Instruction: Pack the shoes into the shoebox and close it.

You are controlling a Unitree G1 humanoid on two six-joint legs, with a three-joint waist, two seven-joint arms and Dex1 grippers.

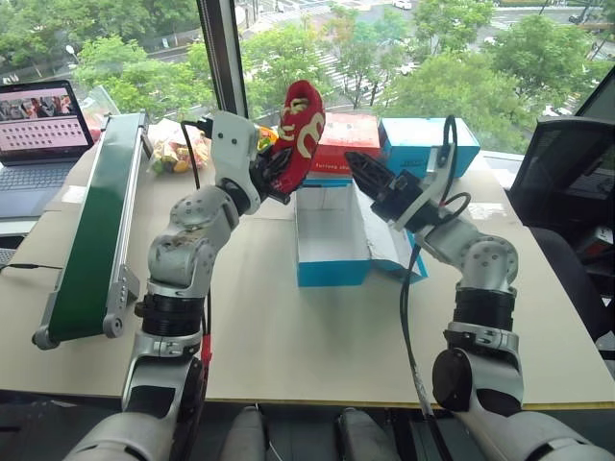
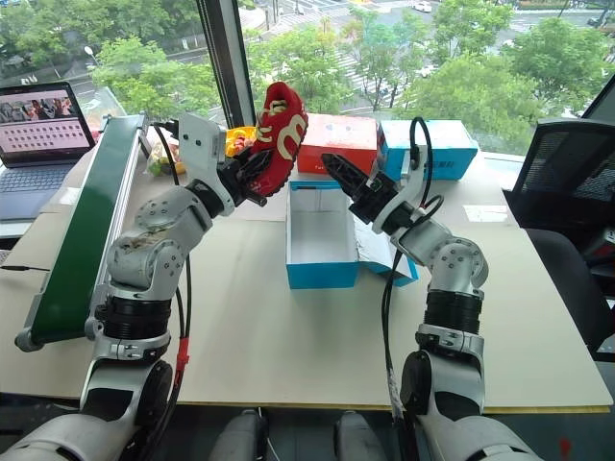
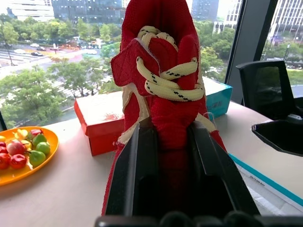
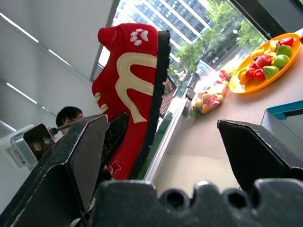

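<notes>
A red shoe (image 1: 300, 130) with yellow laces and cream markings hangs heel-up in the air, left of and above the open shoebox (image 1: 332, 254). My left gripper (image 1: 274, 178) is shut on the shoe's toe end; in the left wrist view its black fingers (image 3: 137, 165) clamp the red fabric. The shoebox is bright blue, white inside and has nothing in it. Its lid (image 1: 396, 252) lies folded out to the right. My right gripper (image 1: 363, 171) hovers open above the box's far right corner, pointing at the shoe and a short way from it.
A red box (image 1: 348, 142) and a second blue box (image 1: 428, 144) stand behind the shoebox. A green conveyor (image 1: 96, 230) runs along the left, with a laptop (image 1: 38, 125), a sweets bag (image 1: 178, 152) and a fruit plate (image 3: 23, 151) nearby. An office chair (image 1: 567, 182) is at the right.
</notes>
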